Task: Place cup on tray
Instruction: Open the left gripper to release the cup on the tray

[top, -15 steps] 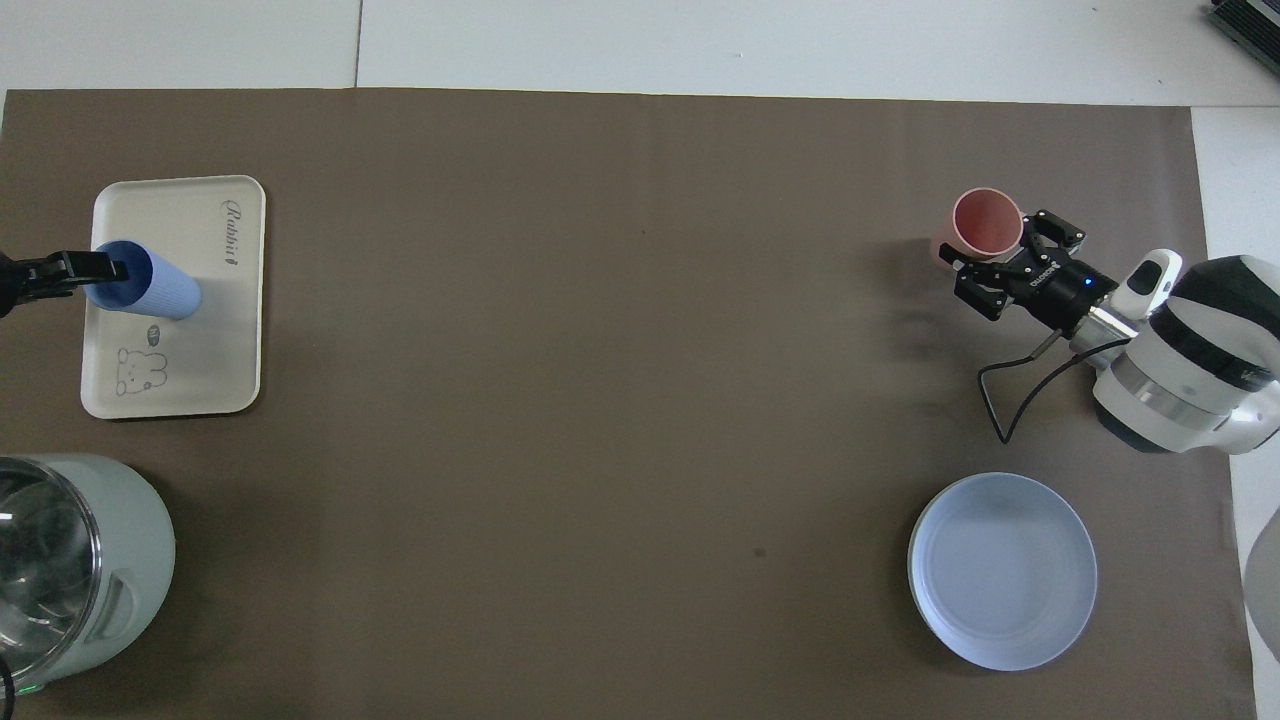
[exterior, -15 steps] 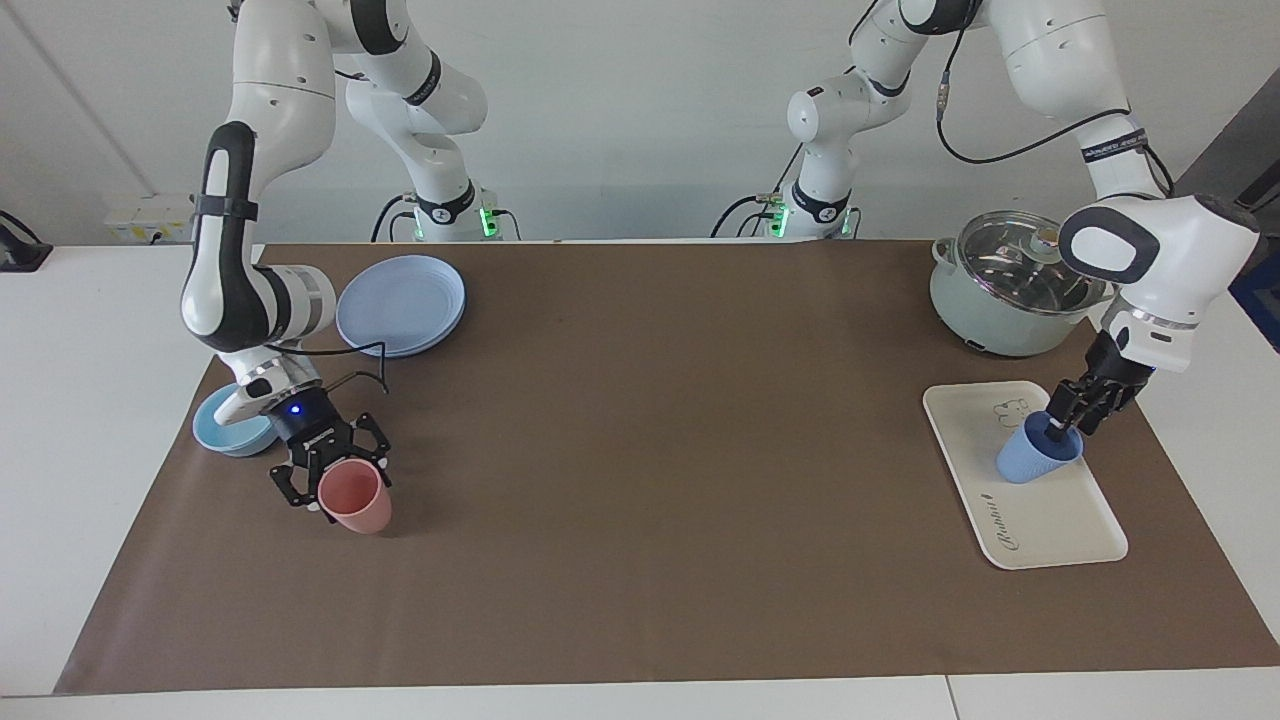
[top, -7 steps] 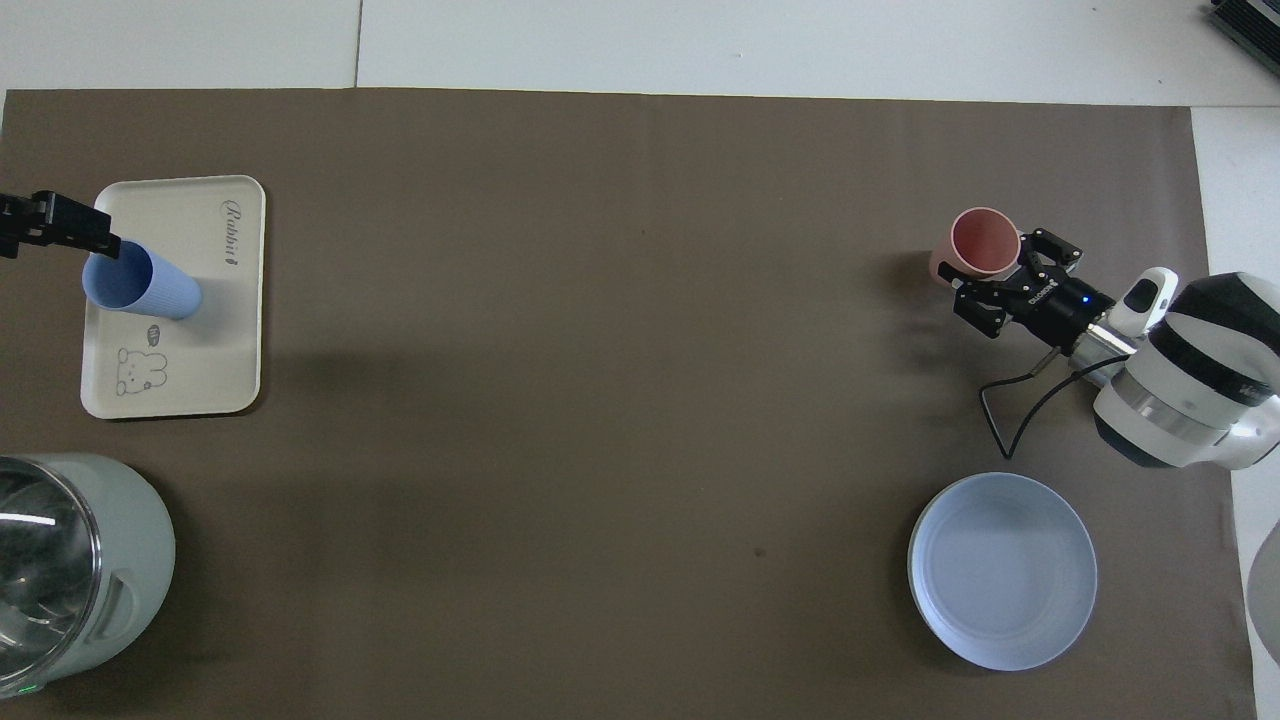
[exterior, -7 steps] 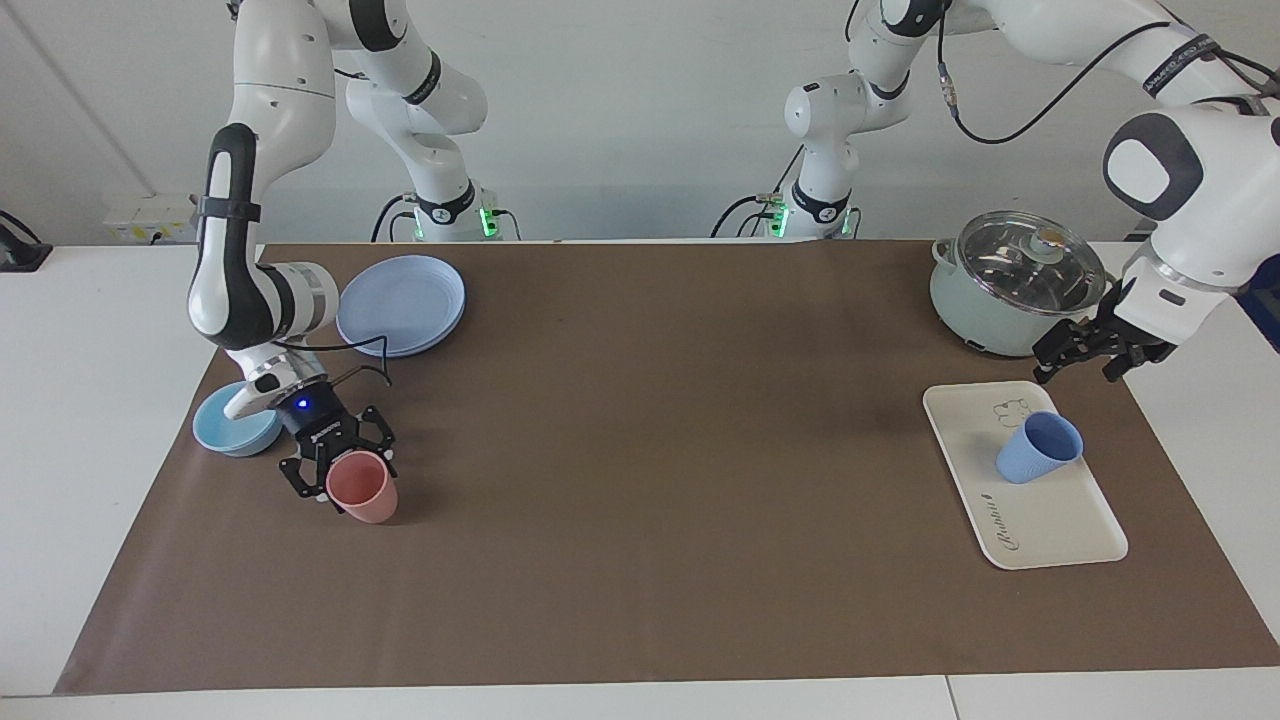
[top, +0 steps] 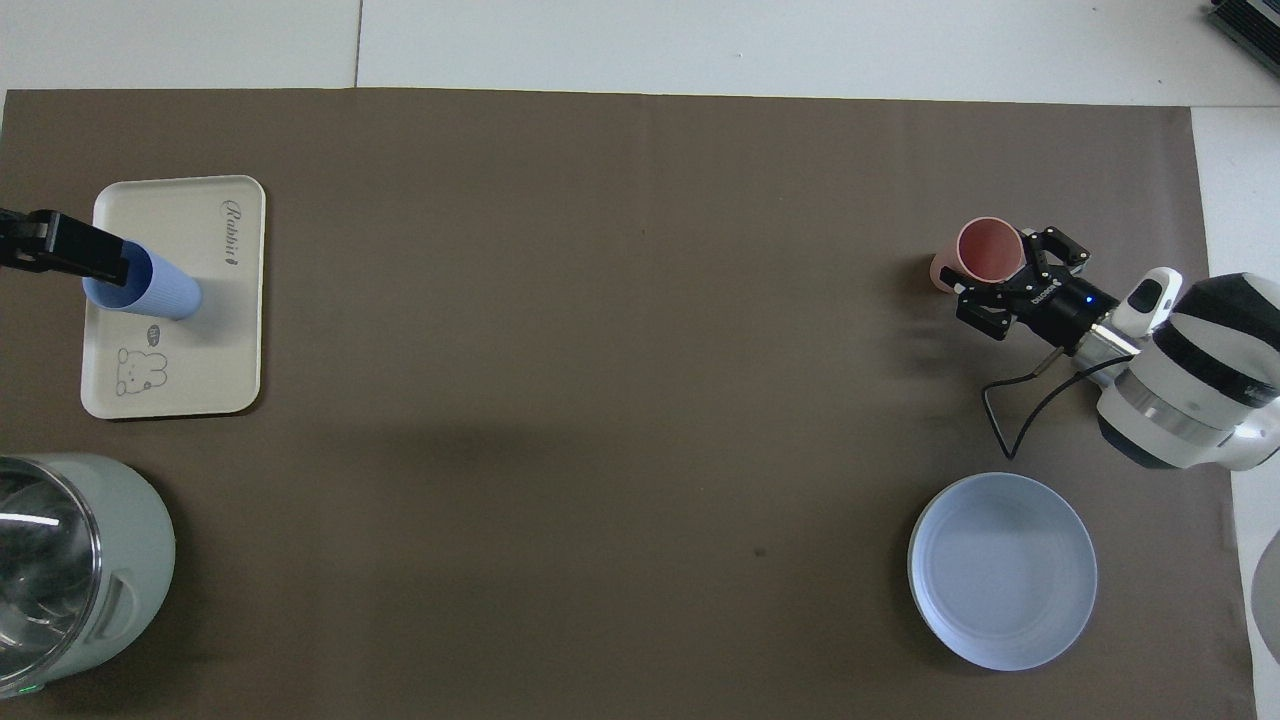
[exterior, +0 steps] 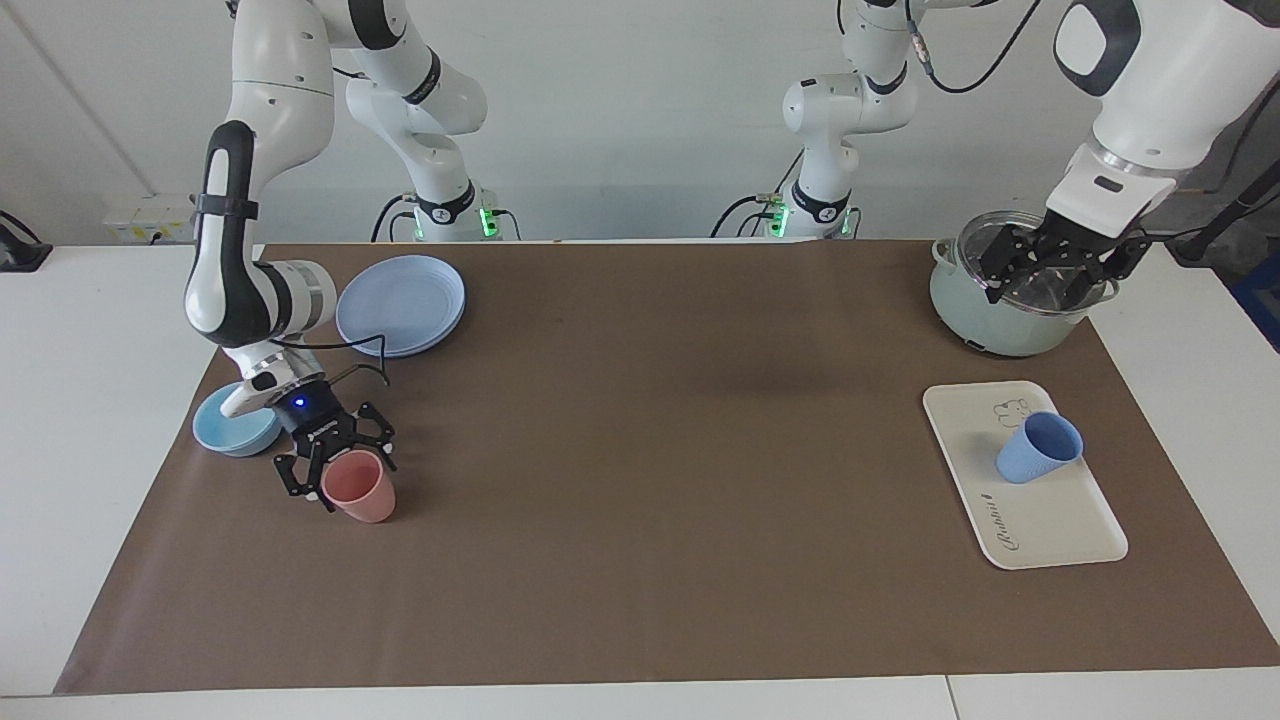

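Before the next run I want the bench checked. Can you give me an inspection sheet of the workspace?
Surface: brown mat on a white table, flat.
Job's things: cup stands on the tray, near its bear drawing, free of any tool.
Clutter: pink cup, bowl and plate at the right arm's end; lidded pot beside the tray, nearer the robots.
Grippers: left tool open, raised over the tray; right tool low at the pink cup.
Cables: black cable looping from the right wrist.
Surroundings: black object at a table corner, blue bin beside the table.
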Controlling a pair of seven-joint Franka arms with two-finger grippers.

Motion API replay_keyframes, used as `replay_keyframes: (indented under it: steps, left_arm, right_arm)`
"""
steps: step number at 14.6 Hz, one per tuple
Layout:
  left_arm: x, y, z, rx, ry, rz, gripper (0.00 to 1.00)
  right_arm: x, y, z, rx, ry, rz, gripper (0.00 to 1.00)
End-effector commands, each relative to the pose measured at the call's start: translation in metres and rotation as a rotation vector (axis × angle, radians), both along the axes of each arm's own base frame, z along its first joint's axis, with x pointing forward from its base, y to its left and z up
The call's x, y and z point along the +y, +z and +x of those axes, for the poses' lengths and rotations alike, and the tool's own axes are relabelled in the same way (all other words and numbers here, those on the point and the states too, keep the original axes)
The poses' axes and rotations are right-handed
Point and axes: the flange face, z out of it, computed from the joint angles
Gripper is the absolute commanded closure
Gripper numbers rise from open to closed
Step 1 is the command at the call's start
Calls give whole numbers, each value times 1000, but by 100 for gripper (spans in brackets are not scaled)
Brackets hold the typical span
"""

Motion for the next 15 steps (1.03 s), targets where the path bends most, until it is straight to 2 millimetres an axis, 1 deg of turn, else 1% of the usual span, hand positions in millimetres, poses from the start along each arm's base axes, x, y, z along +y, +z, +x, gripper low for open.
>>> replay_keyframes:
  steps: [1, 3, 5, 7, 8, 11, 12, 15]
  left_arm:
    - [-11, -7, -41, -4, 13, 22, 0]
    - [-22, -6, -47, -14, -3, 23, 0]
    - [-31, 0, -43, -55, 4, -9, 0]
    - [-38, 0, -41, -73, 49, -57, 0]
    - [-40, 1, -41, -75, 55, -58, 0]
    - [-48, -4, -42, -62, 45, -56, 0]
    - [-48, -4, -43, -61, 45, -56, 0]
    - [-43, -4, -43, -55, 51, -54, 0]
  right_arm:
    - [-3, 12, -13, -28, -12, 3, 0]
    - [-2, 17, -13, -32, -17, 3, 0]
    - [-3, 27, -13, -38, -29, -19, 0]
    - [0, 42, -12, -39, -42, -26, 0]
    - [2, 50, -12, -36, -55, -32, 0]
    - [18, 76, -10, -16, -70, -87, 0]
    - [22, 86, -6, -4, -61, -123, 0]
    - [24, 117, 12, 46, -16, -175, 0]
